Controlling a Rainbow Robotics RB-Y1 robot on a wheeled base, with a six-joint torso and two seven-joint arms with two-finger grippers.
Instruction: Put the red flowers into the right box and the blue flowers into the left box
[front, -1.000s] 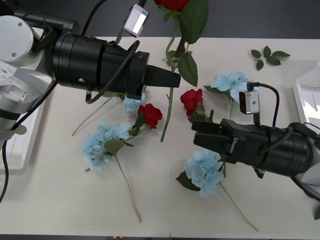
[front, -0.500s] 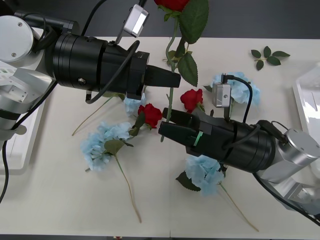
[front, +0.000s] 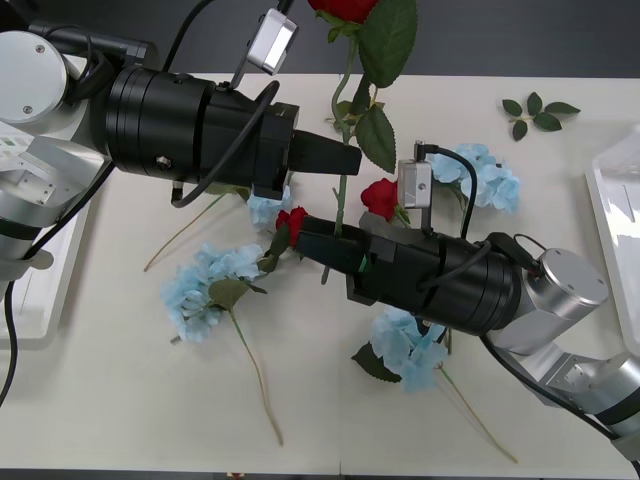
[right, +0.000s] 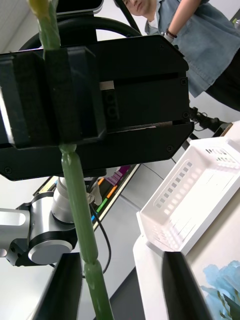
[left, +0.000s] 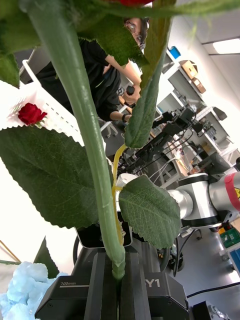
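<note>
Rose (front: 350, 8) upright, stem (front: 343, 190) running straight down from bloom to tip, pinched tight in the left claw (front: 342, 158) above the table (front: 120, 380)! Right claw (front: 318, 243), fingers (right: 177, 285) spread, now reaches in under it, stem between its fingers — a second ago it sat back near the lower blue flower (front: 410, 345). Another rose (front: 290, 222) lies just beside its tips. Left box (right: 200, 195) sits white at the table edge.
</note>
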